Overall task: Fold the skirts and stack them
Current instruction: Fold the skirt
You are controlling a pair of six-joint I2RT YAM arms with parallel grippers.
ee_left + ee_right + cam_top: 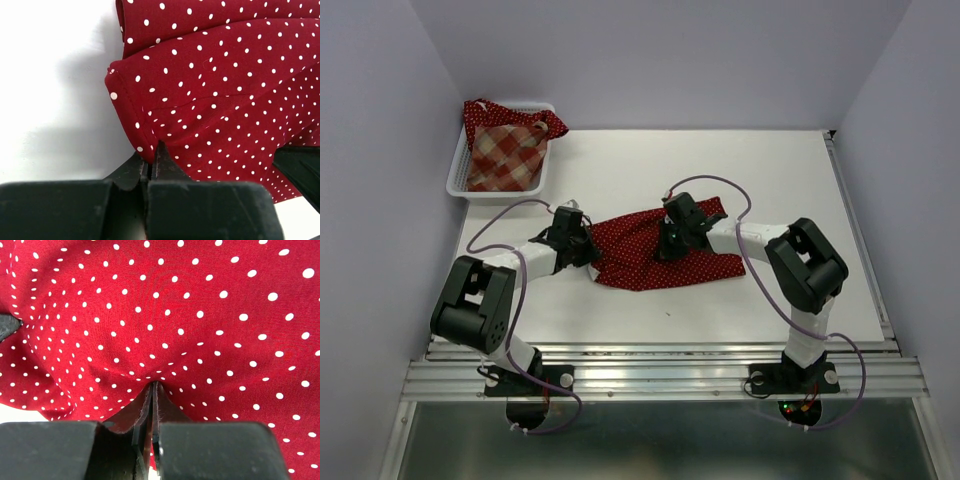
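A dark red skirt with white polka dots (638, 258) lies rumpled in the middle of the white table (770, 180). My left gripper (591, 250) is at the skirt's left end, shut on a hemmed fold of the cloth (225, 100); the closed tips (154, 152) pinch the edge. My right gripper (671, 243) sits on the skirt's upper middle, shut on a pinch of the dotted cloth (175, 315) that puckers around its tips (154, 386). A red-and-tan plaid skirt (505, 158) lies in the basket, with another dark red dotted skirt (483, 113) draped over its far rim.
The white mesh basket (456, 186) stands at the table's far left corner. Pale walls close in on the left, back and right. A metal rail (660, 375) runs along the near edge by the arm bases.
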